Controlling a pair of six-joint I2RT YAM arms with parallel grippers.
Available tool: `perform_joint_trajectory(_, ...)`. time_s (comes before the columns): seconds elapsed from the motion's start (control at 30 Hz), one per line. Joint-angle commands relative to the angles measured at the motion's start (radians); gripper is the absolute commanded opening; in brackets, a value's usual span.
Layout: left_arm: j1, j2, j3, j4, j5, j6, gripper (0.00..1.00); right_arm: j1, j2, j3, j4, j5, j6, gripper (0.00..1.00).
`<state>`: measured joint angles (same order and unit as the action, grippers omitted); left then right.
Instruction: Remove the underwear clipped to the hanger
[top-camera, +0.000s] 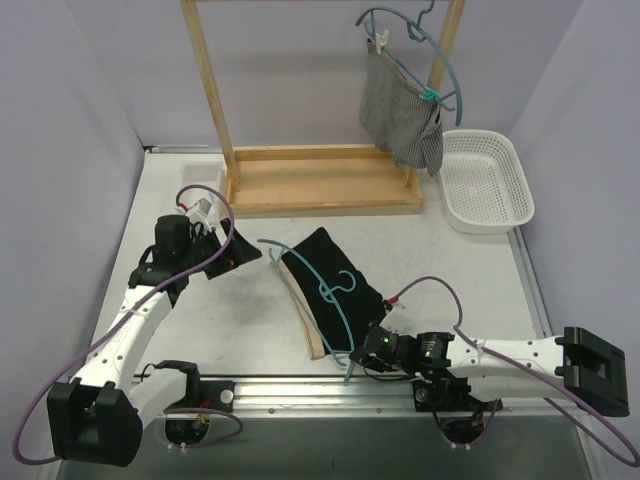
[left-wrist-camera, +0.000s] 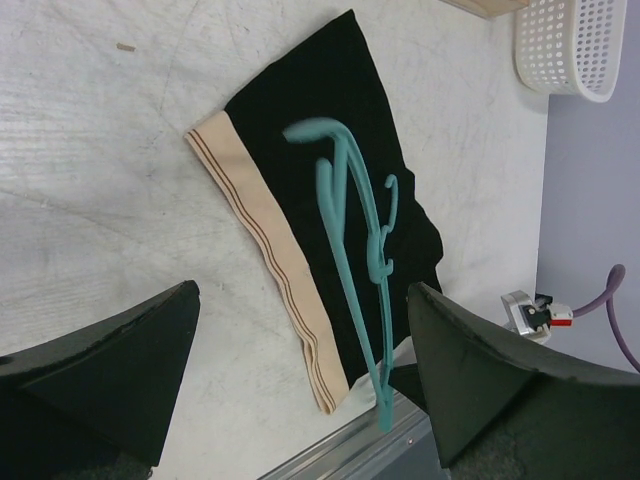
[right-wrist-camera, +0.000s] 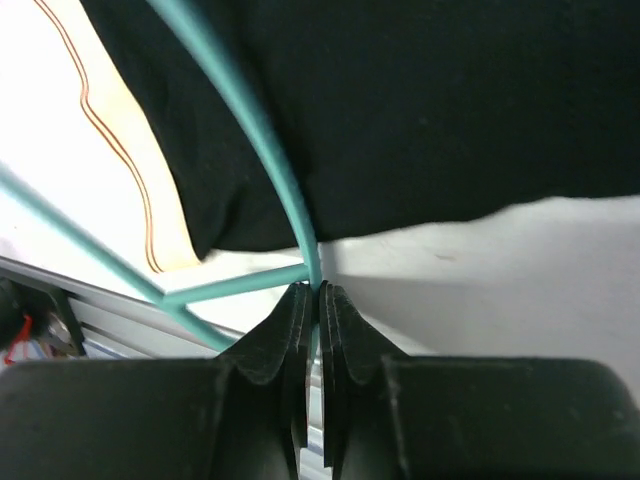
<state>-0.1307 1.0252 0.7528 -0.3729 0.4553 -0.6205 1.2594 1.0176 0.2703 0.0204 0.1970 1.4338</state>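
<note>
While the left fingers stand wide open and empty, the right fingers clamp the hanger wire, likely to free the black underwear.

Blk briefs, tan band; grey-striped pair

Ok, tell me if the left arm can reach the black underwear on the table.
Probably yes. The left tool is open beside the black underwear, the far end of the teal hanger between them. The teal hanger lies across the cloth, its near end pinched by the right tool.
</note>
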Motion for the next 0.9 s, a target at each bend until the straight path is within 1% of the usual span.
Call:
perform_joint_trajectory(0.0, -0.001, -0.011, -0.004, 0.025, 0.023, 0.005, 0.94, 0.009, -0.053, 0.045, -0.148, 0.039, -0.038, 0.0)
perform_joint_trajectory(0.07, 0.0, -0.013, -0.001, 0.023, 0.022, 0.005, 0.94, 0.009, -0.068, 0.096, -0.19, 0.082, -0.104, 0.0)
perform_joint_trajectory(0.1, 0.0, -0.013, 0.003, 0.014, 0.02, 0.007, 0.94, 0.009, -0.067, 0.165, -0.215, 0.103, -0.128, 0.0)
perform_joint_trajectory(0.13, 0.0, -0.014, 0.014, 0.008, 0.017, 0.011, 0.94, 0.008, -0.05, 0.202, -0.276, 0.157, -0.169, 0.0)
perform_joint_trajectory(0.2, 0.002, -0.02, 0.025, -0.009, 0.01, 0.015, 0.94, 0.008, -0.019, 0.28, -0.338, 0.205, -0.212, 0.0)
perform_joint_trajectory(0.23, 0.0, -0.023, 0.036, -0.011, 0.008, 0.016, 0.94, 0.008, 0.019, 0.349, -0.391, 0.231, -0.229, 0.0)
perform_joint_trajectory(0.3, 0.002, -0.031, 0.048, -0.024, 0.002, 0.018, 0.94, 0.006, 0.067, 0.424, -0.453, 0.306, -0.274, 0.0)
perform_joint_trajectory(0.33, 0.002, -0.031, 0.055, -0.03, 0.002, 0.021, 0.94, 0.008, 0.122, 0.49, -0.521, 0.332, -0.279, 0.0)
perform_joint_trajectory(0.4, 0.0, -0.034, 0.072, -0.031, -0.006, 0.021, 0.94, 0.008, 0.173, 0.539, -0.595, 0.399, -0.3, 0.0)
perform_joint_trajectory(0.43, 0.0, -0.033, 0.083, -0.04, -0.013, 0.03, 0.94, 0.009, 0.218, 0.562, -0.609, 0.416, -0.308, 0.0)
perform_joint_trajectory(0.57, -0.004, -0.054, 0.14, -0.069, -0.046, 0.05, 0.94, 0.009, 0.283, 0.639, -0.651, 0.473, -0.331, 0.0)
perform_joint_trajectory(0.73, -0.024, -0.044, 0.131, -0.032, -0.05, 0.045, 0.94, 0.006, 0.262, 0.67, -0.649, 0.502, -0.343, 0.0)
perform_joint_trajectory(0.87, -0.087, -0.03, 0.085, 0.008, -0.078, 0.021, 0.94, 0.001, 0.222, 0.685, -0.637, 0.506, -0.337, 0.0)
